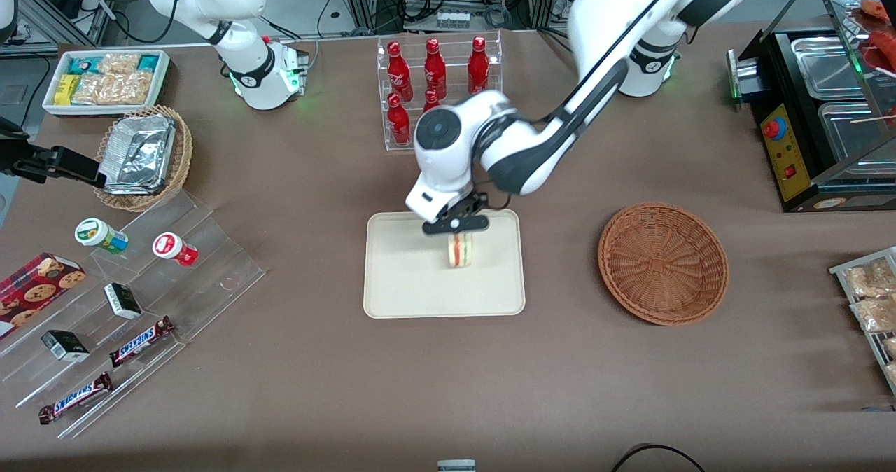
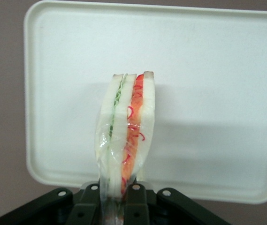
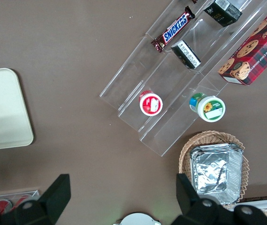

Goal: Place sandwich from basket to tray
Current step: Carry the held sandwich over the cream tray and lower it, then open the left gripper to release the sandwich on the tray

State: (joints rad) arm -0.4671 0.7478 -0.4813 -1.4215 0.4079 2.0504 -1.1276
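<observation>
From where I stand, working across the table from the parked arm's end: a bin of snack packets (image 1: 105, 80), a tan wicker basket holding foil (image 1: 143, 157), and clear stepped shelves (image 1: 140, 297) with small pots, boxes and chocolate bars. Next comes the tray (image 1: 420, 297), in the middle of the table, nearer to the front camera than a rack of red bottles (image 1: 437, 87). The gripper (image 1: 456, 232) hangs over the tray with its fingers (image 2: 134, 197) closed tight on the sandwich (image 1: 460, 250), pinching one end so the wedge points down with its striped filling edge showing. Toward the working arm's end sits the basket (image 1: 663, 262), well apart from the tray and with nothing in it. So the carry looks done and the step in hand is the set-down: I'd judge the next move calls for lowering until the bread rests on the tray, then opening the fingers and lifting straight up so the wedge isn't dragged. What I cannot make out is whether the sandwich's lower tip already touches the tray or hangs just above it; the wrist view shows a shadow under it but doesn't settle the matter, and the fingers themselves are mostly cut off there.
</observation>
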